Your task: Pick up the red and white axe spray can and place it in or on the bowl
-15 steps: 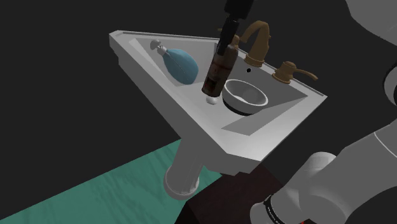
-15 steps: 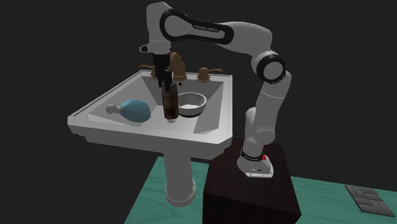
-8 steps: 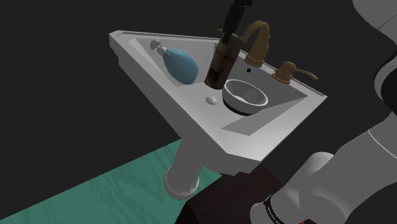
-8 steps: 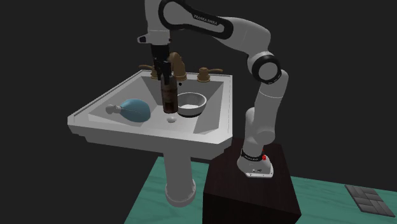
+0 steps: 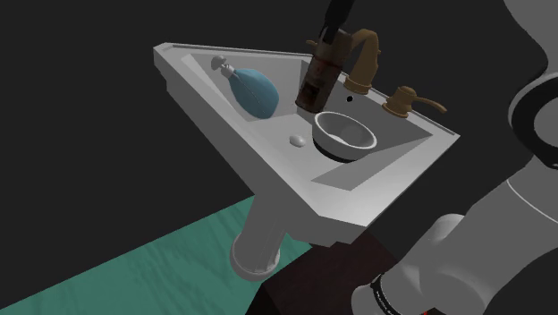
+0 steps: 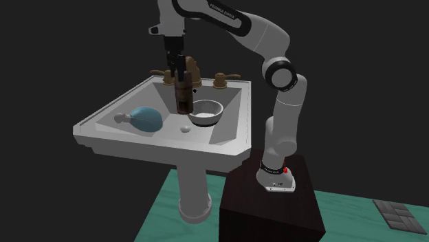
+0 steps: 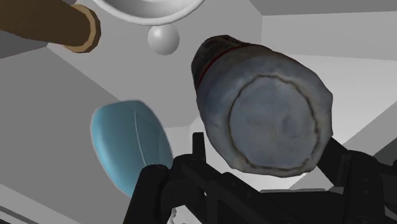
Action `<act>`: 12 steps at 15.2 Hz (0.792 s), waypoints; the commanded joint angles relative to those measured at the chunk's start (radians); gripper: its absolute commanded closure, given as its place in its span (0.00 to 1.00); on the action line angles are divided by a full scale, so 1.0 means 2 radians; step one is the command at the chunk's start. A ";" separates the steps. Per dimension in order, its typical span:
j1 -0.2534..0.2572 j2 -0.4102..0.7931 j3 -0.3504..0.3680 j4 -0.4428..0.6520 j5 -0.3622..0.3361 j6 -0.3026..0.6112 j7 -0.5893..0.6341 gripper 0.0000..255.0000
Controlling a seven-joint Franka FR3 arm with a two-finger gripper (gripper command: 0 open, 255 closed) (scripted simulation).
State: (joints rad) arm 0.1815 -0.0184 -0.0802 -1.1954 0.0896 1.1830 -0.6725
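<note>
over the sink [image 5: 268,174], the tool [image 5: 327,46] clamps the dark spray can [image 5: 319,82] (base hanging free), seemingly high enough to clear the bowl [image 5: 327,143] below, just beside the tool.

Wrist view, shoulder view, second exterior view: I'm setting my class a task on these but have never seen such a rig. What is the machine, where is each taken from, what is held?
It is a simulated white robot arm standing on a dark box. The shoulder view looks down from beside that box; the second exterior view faces the pedestal sink from farther off; the wrist view looks along the black pincer. In the sink lie a white bowl and a blue bulb. The pincer holds a dark spray can in the air, close to the bowl.
</note>
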 commanded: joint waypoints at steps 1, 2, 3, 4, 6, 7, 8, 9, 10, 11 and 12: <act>-0.011 -0.001 -0.012 0.013 0.000 -0.016 -0.022 1.00; -0.017 0.000 -0.018 0.022 0.001 -0.025 -0.034 1.00; -0.024 0.001 -0.025 0.031 0.001 -0.033 -0.046 1.00; -0.030 0.003 -0.032 0.041 0.002 -0.043 -0.058 1.00; -0.044 0.010 -0.046 0.066 0.004 -0.063 -0.083 1.00; -0.051 0.016 -0.053 0.080 0.005 -0.073 -0.096 1.00; -0.059 0.022 -0.061 0.097 0.007 -0.085 -0.110 1.00; -0.068 0.030 -0.068 0.116 0.010 -0.097 -0.123 1.00; -0.077 0.040 -0.077 0.137 0.014 -0.110 -0.138 1.00; -0.087 0.052 -0.085 0.162 0.019 -0.125 -0.152 1.00; -0.100 0.067 -0.094 0.192 0.026 -0.142 -0.167 1.00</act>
State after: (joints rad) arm 0.0048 0.0915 -0.2500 -0.8646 0.1303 0.9340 -0.9735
